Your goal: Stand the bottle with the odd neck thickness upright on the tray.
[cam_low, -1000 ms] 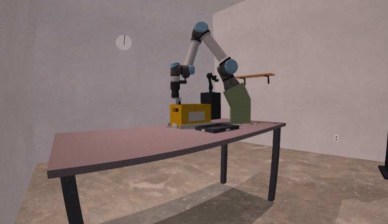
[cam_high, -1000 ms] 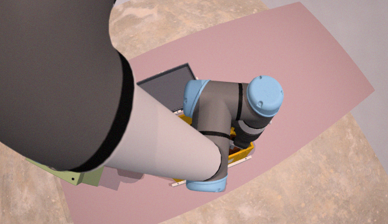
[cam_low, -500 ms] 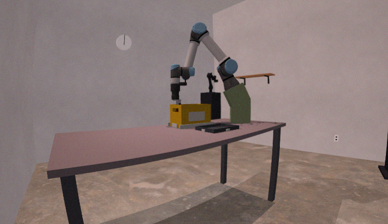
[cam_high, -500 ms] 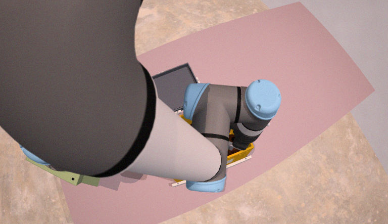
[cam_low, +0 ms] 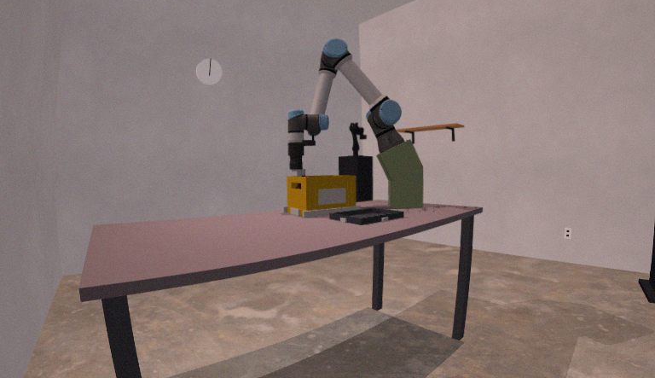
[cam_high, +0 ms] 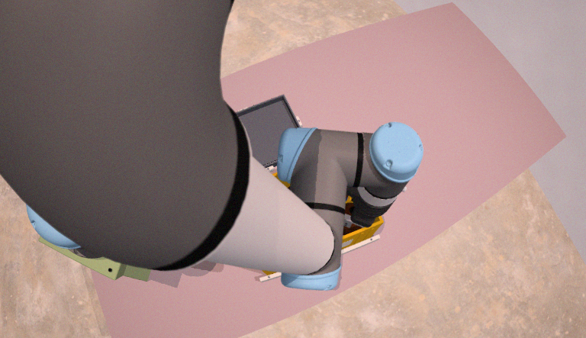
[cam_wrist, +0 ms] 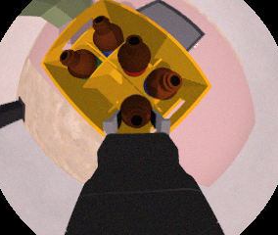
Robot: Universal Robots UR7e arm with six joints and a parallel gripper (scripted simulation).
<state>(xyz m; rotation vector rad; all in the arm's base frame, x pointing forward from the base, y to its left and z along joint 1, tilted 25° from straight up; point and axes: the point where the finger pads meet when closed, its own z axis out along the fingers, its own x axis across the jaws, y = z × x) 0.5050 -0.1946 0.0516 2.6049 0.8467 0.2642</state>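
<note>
Gripper (cam_wrist: pixel 137 124) is spread wide and holding nothing, hanging over the yellow crate (cam_wrist: pixel 68 81) with the nearest bottle (cam_wrist: pixel 137 112) at the crate's 6 o'clock corner sitting between the fingers; the other four bottles stand at roughly 9, 11, 12 and 3 o'clock. Looks like the approach or neck-check step on that bottle, nothing lifted; I can't tell which neck is the odd one from these views. If this is the one: descend, pinch just under the lip, lift straight up clear of the dividers, then carry to the dark tray (cam_low: pixel 367 216) beside the crate.
</note>
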